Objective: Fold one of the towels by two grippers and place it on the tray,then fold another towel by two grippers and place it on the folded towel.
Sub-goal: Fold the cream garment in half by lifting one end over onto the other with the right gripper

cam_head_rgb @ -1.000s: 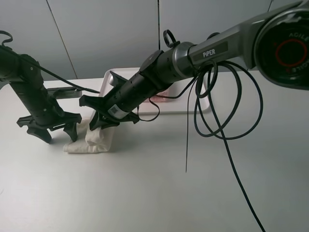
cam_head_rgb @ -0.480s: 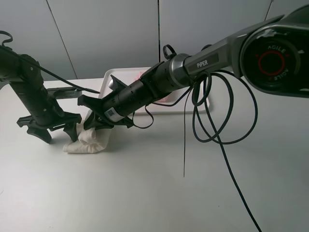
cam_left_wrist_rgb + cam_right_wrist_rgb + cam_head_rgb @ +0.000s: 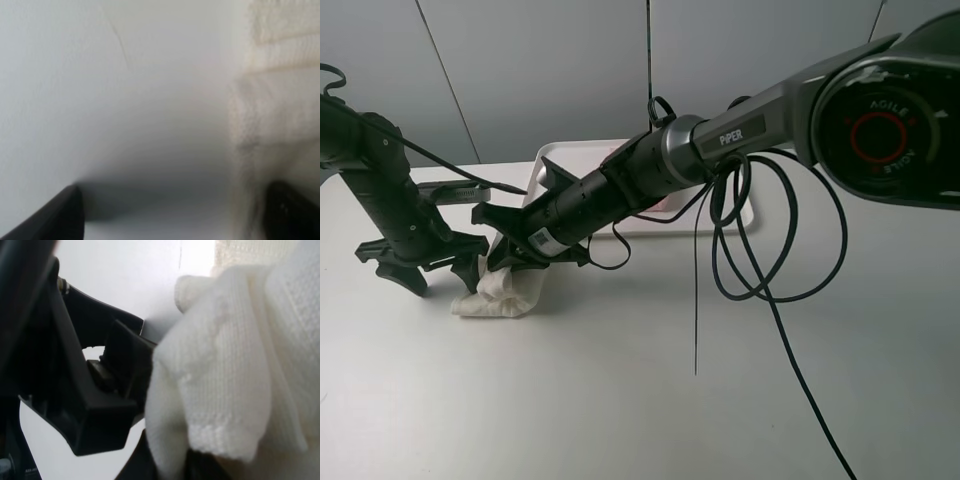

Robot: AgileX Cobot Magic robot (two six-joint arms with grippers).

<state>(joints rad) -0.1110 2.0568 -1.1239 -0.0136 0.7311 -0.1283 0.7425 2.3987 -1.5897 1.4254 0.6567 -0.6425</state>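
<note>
A white towel [image 3: 508,290] lies bunched on the table at the left. My right gripper [image 3: 502,260] reaches across from the right and is shut on the towel's raised edge. The right wrist view shows this knitted white towel [image 3: 235,365] filling the picture and hiding my fingertips, with the left gripper's dark fingers [image 3: 95,400] just beyond it. My left gripper [image 3: 433,272] is open and low over the table at the towel's left edge. In the left wrist view [image 3: 175,215] the towel [image 3: 280,100] lies by one fingertip. A white tray [image 3: 548,156] stands behind, with a pink towel [image 3: 660,197] in it.
The right arm's black cables [image 3: 760,250] loop down over the table's middle right. The right arm [image 3: 650,170] crosses above the tray. A grey wall stands behind the table.
My right gripper has moved left and a little down with the white towel's edge, closer to the left gripper. The towel's raised fold sits lower. The left arm has not moved.
</note>
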